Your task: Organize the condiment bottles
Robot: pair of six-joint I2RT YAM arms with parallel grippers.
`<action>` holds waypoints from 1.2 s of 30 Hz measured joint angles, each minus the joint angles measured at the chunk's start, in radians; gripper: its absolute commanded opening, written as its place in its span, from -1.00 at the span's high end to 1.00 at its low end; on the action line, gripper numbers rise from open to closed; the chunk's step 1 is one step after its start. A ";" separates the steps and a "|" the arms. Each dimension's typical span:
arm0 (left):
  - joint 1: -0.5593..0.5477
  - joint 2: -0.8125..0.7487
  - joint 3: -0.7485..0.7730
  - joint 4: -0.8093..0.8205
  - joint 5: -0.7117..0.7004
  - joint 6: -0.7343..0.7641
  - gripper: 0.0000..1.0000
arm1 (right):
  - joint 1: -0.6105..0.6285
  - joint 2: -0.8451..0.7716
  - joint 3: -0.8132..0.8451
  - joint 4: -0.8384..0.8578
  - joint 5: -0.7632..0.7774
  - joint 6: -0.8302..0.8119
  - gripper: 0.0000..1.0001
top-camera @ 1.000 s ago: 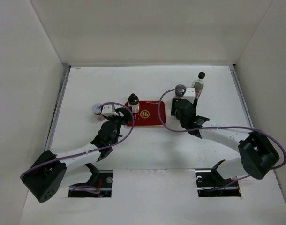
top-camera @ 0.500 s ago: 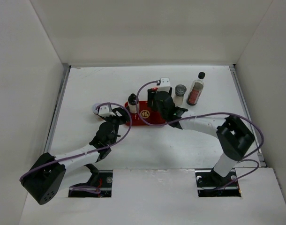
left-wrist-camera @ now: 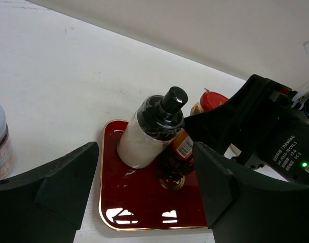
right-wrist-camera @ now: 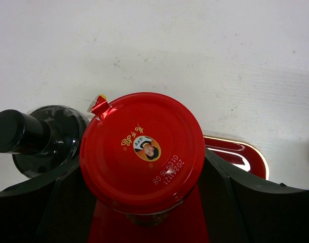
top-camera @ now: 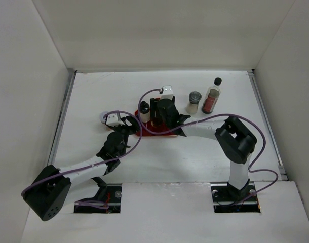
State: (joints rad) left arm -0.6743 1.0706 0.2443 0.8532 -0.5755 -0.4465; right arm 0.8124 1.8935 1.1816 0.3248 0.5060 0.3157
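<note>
The red-lidded jar (right-wrist-camera: pixel 142 152) is between my right gripper's (right-wrist-camera: pixel 144 202) fingers, which are shut on it. Its base is at or just above the red tray (right-wrist-camera: pixel 235 152). It also shows in the left wrist view (left-wrist-camera: pixel 181 152), touching the black-capped white bottle (left-wrist-camera: pixel 147 136), which stands on the tray (left-wrist-camera: pixel 139 207). My left gripper (left-wrist-camera: pixel 144 197) is open and empty at the tray's near-left edge (top-camera: pixel 130 124). The pink-lidded jar (top-camera: pixel 103 117) stands left of the tray. The grey-lidded jar (top-camera: pixel 194 102) and the tall clear bottle (top-camera: pixel 211 98) stand right of the tray. My right gripper (top-camera: pixel 159 112) is over the tray.
White walls close in the table on the left, back and right. The right arm (top-camera: pixel 215 132) stretches across the table in front of the grey-lidded jar. Purple cables loop over both arms.
My right gripper has swung left from beside the grey-lidded jar to over the tray, next to the white bottle. The left arm has barely moved.
</note>
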 measured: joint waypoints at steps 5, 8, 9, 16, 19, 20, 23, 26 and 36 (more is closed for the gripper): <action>0.000 0.009 0.000 0.003 0.000 0.000 -0.48 | 0.000 0.017 0.002 0.036 0.001 0.017 -0.43; 0.000 0.012 0.000 0.003 0.000 -0.001 -0.48 | -0.001 0.018 0.001 0.046 0.003 0.032 -0.75; 0.000 0.012 0.000 0.005 0.000 -0.002 -0.48 | -0.002 0.017 0.001 0.058 0.006 0.039 -0.82; 0.006 0.016 0.000 0.004 0.002 -0.003 -0.47 | -0.014 -0.114 -0.082 0.098 0.017 0.058 -0.97; 0.007 0.019 0.000 0.004 0.003 -0.003 -0.47 | -0.037 -0.203 -0.139 0.103 0.037 0.063 -0.97; 0.007 0.020 0.000 0.004 0.003 -0.003 -0.48 | -0.053 -0.229 -0.156 0.103 0.043 0.065 -0.96; 0.006 0.019 0.000 0.004 0.004 -0.004 -0.48 | -0.120 -0.268 -0.177 0.094 0.079 0.066 -0.98; 0.009 0.020 0.000 0.004 0.004 -0.006 -0.48 | -0.204 -0.278 -0.176 0.047 0.119 0.056 -0.99; 0.011 0.019 0.000 0.004 0.004 -0.011 -0.48 | -0.310 -0.272 -0.127 -0.107 0.152 0.003 -0.99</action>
State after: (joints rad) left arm -0.6636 1.0901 0.2443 0.8574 -0.5716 -0.4572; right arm 0.5022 1.6215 1.0546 0.2176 0.6579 0.3183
